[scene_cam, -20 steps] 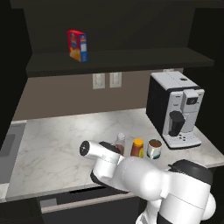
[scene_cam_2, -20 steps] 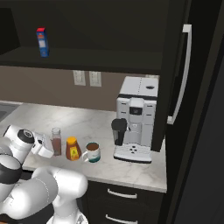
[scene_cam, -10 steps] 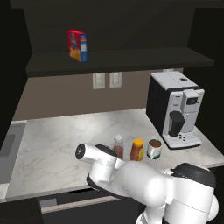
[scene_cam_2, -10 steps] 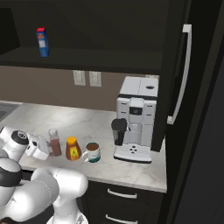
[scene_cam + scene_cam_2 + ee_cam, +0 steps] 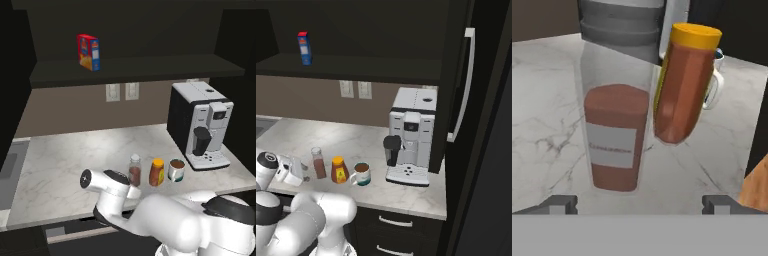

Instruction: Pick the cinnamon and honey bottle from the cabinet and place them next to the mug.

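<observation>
The slim brown cinnamon bottle (image 5: pixel 614 145) stands just ahead of the spread gripper (image 5: pixel 639 202) — orange honey bottle (image 5: pixel 684 85) and white mug (image 5: pixel 361 173) beyond. Looks finished — next, pull away without bumping.

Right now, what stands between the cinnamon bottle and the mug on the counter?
The honey bottle stands between the cinnamon and the mug, in one row; both base views show it.

Cinnamon (image 5: pixel 134 170), honey bottle (image 5: pixel 157 172), mug (image 5: pixel 176 170) upright in a counter row, cabinet (image 5: pixel 125 70) above.
</observation>
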### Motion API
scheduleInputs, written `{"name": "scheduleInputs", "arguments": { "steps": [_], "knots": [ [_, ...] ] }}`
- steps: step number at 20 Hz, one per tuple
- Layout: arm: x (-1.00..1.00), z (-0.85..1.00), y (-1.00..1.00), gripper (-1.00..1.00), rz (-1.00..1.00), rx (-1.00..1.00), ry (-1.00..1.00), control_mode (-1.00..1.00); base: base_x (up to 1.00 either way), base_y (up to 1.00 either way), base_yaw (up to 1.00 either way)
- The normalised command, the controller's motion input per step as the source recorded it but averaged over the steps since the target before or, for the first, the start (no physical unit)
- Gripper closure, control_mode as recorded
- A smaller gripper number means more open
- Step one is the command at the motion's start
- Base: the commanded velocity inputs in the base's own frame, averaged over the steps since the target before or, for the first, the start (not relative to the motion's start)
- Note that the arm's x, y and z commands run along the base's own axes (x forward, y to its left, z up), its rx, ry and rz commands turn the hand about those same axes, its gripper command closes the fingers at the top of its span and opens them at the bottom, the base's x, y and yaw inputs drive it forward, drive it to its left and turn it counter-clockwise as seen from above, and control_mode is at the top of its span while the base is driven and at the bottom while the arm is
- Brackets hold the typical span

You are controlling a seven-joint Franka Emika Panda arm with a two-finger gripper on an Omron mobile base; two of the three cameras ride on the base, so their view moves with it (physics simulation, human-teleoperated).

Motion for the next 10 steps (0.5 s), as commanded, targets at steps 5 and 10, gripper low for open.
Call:
{"name": "scheduleInputs", "arguments": {
  "steps": [5, 10],
  "knots": [
    [-0.38, 0.67, -0.1, -1.0, -0.01, 0.01, -0.08, -1.0, 0.0, 0.0, 0.0],
    [-0.32, 0.83, -0.43, -1.0, -0.04, 0.15, -0.11, -1.0, 0.0, 0.0, 0.0]
  ]
}}
